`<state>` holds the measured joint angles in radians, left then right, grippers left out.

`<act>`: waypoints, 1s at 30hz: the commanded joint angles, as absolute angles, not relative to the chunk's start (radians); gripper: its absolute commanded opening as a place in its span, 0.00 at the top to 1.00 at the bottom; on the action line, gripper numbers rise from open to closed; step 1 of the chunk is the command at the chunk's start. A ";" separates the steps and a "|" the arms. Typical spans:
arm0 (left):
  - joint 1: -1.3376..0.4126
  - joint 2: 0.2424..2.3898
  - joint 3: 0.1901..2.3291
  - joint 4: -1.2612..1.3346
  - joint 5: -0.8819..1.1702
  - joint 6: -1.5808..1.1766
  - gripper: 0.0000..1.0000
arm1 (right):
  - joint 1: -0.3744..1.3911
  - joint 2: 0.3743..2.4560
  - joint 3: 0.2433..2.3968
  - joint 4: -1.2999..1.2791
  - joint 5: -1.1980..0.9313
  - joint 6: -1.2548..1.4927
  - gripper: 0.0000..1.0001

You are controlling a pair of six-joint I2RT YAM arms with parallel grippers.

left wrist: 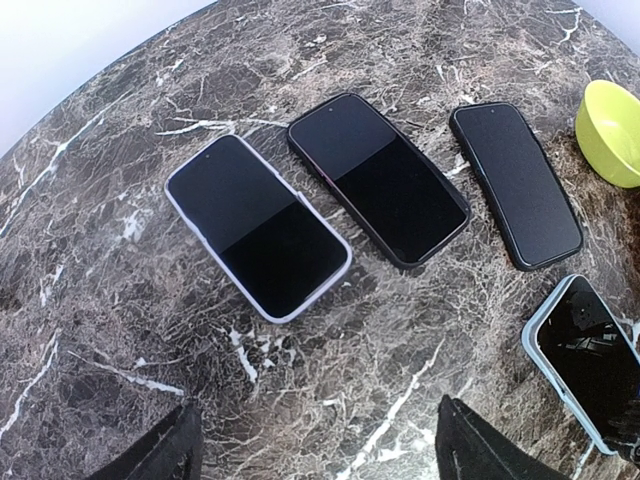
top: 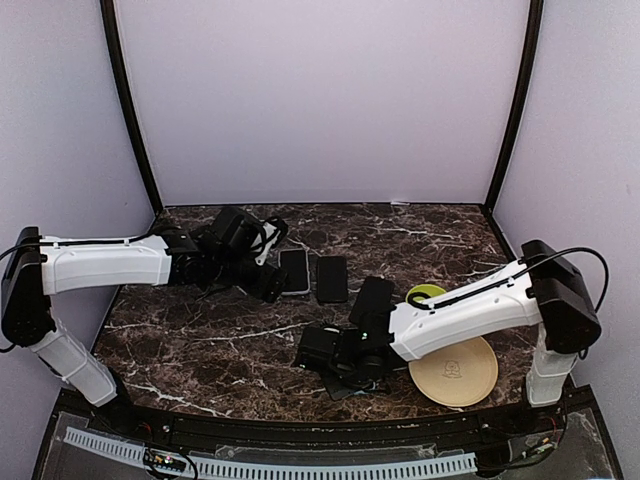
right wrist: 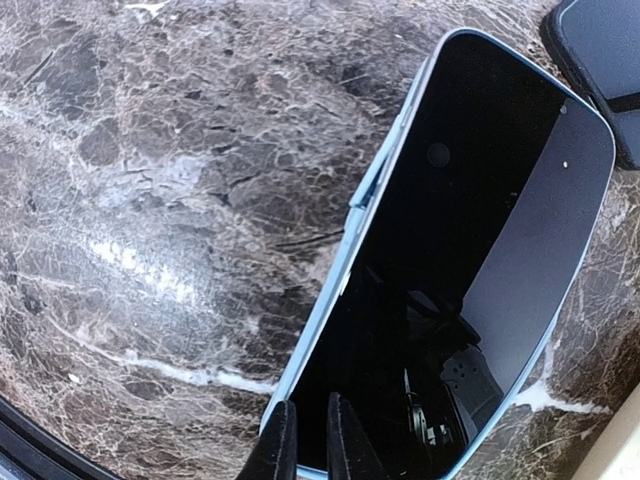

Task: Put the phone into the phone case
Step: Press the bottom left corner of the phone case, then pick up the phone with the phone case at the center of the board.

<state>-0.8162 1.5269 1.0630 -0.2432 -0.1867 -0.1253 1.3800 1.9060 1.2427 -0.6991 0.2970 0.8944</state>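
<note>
A phone in a light blue case [right wrist: 470,270] lies screen-up on the marble table. My right gripper [right wrist: 313,440] is slightly open, its fingertips [right wrist: 283,445] close together over the phone's near left corner. In the top view the right gripper [top: 318,352] sits low at the table's front middle. The phone also shows in the left wrist view [left wrist: 590,360]. A phone in a pale lavender case [left wrist: 258,228], a black-cased phone [left wrist: 378,180] and a black phone [left wrist: 515,185] lie in a row. My left gripper [left wrist: 320,450] is open and empty, hovering just short of them.
A green bowl [top: 426,293] stands right of the phones and also shows in the left wrist view [left wrist: 612,130]. A beige plate [top: 455,372] lies at the front right under the right arm. A corner of a black phone [right wrist: 600,50] lies beyond the blue-cased one.
</note>
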 commanded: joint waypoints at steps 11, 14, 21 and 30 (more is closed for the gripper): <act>-0.810 1.484 1.050 -0.243 -0.195 -0.112 0.18 | 1.299 1.788 1.317 -0.865 0.462 0.976 0.01; -0.810 1.485 1.050 -0.244 -0.193 -0.112 0.18 | 1.274 1.793 1.273 -0.795 0.406 0.990 0.01; -0.810 1.491 1.050 -0.245 -0.187 -0.111 0.18 | 1.249 1.844 1.234 -0.714 0.320 0.980 0.02; -0.810 1.502 1.053 -0.250 -0.186 -0.109 0.18 | 1.247 1.920 1.195 -0.657 0.249 0.976 0.02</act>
<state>-0.8162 1.5253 1.0630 -0.2424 -0.1875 -0.1181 1.2507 1.8931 1.2186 -0.6872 0.2829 0.9707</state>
